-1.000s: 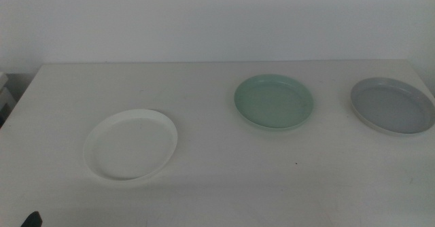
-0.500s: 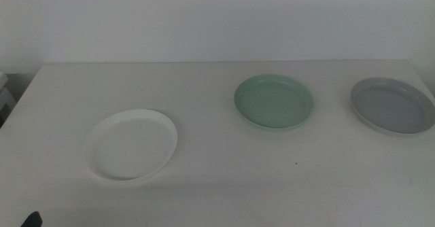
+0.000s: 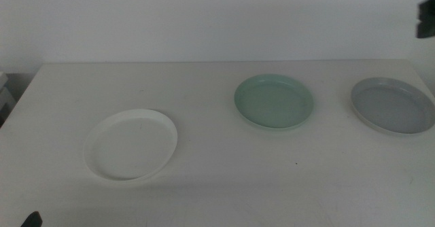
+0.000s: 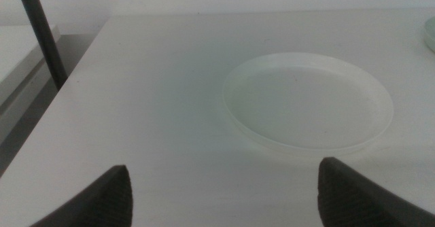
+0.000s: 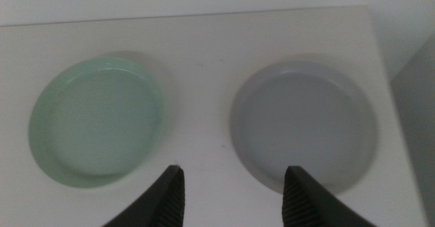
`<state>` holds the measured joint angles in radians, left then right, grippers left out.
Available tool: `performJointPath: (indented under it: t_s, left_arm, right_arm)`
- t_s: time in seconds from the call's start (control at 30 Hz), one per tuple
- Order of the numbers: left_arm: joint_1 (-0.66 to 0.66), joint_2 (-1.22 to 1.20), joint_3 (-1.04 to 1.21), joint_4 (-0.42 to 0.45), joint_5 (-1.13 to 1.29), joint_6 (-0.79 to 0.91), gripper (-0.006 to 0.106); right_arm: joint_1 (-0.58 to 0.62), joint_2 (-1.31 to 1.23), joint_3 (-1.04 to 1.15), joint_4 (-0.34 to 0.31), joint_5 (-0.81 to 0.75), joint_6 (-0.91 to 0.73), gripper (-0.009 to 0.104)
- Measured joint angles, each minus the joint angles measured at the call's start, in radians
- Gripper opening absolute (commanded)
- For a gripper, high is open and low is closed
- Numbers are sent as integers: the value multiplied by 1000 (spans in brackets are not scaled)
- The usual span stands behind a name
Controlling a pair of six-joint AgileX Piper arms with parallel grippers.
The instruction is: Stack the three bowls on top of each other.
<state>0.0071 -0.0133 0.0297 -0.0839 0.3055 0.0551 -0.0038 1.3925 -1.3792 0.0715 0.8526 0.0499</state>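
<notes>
Three bowls lie apart on the white table (image 3: pixel 204 193). The white bowl (image 3: pixel 130 144) is at the left front, the mint green bowl (image 3: pixel 274 101) is right of middle, and the grey bowl (image 3: pixel 393 105) is at the far right. My left gripper (image 4: pixel 224 193) is open and empty, low at the table's front left, short of the white bowl (image 4: pixel 309 105); only its tip (image 3: pixel 30 219) shows in the middle view. My right gripper (image 5: pixel 234 196) is open and empty, high above the gap between the green bowl (image 5: pixel 95 121) and the grey bowl (image 5: pixel 302 125).
A dark part of the right arm (image 3: pixel 426 16) shows at the upper right edge of the middle view. A dark post (image 4: pixel 41 30) stands off the table's left edge. The table's right edge (image 5: pixel 394 98) runs close beside the grey bowl.
A dark part of the right arm has come into the middle view at the upper right edge. The bowls and the left gripper have not moved.
</notes>
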Motion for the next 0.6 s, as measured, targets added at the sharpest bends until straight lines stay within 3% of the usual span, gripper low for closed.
performJointPath:
  t_s: [0.3,0.6]
  left_arm:
    - [0,0,0,1,0,0,105]
    - [0,0,1,1,0,0,105]
  right_arm:
    - [41,358,-281,138,91,-87,38]
    - [115,681,-461,133,128,-93,38]
